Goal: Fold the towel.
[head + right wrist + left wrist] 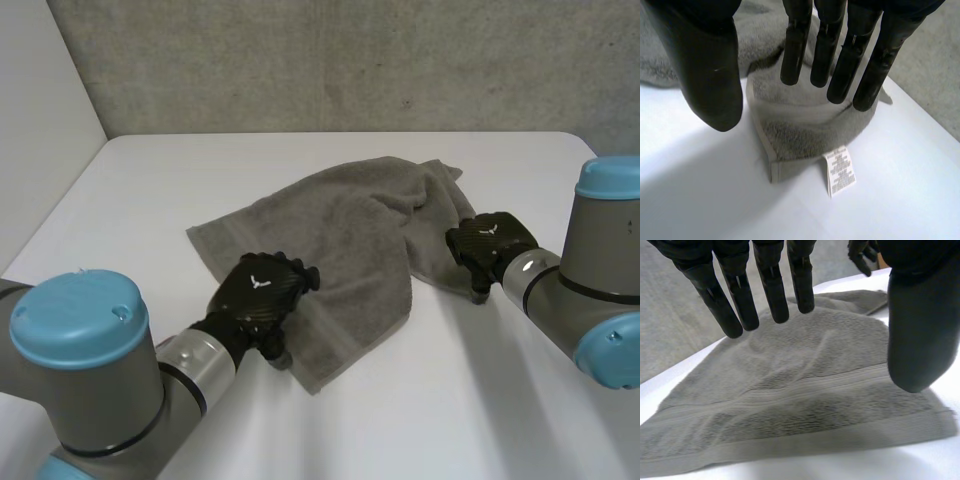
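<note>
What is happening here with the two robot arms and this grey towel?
A two-armed robot is set to fold a grey towel, which lies rumpled on the white table. The left hand is open over the towel's near edge. The right hand is open over the corner on the other side, where a white label sticks out. Neither hand grips the cloth.

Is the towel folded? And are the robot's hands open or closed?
towel, rumpled on the table, not neatly folded
left hand, open, above the towel's near edge
right hand, open, above the corner with the label
label, sticking out onto the table
</note>
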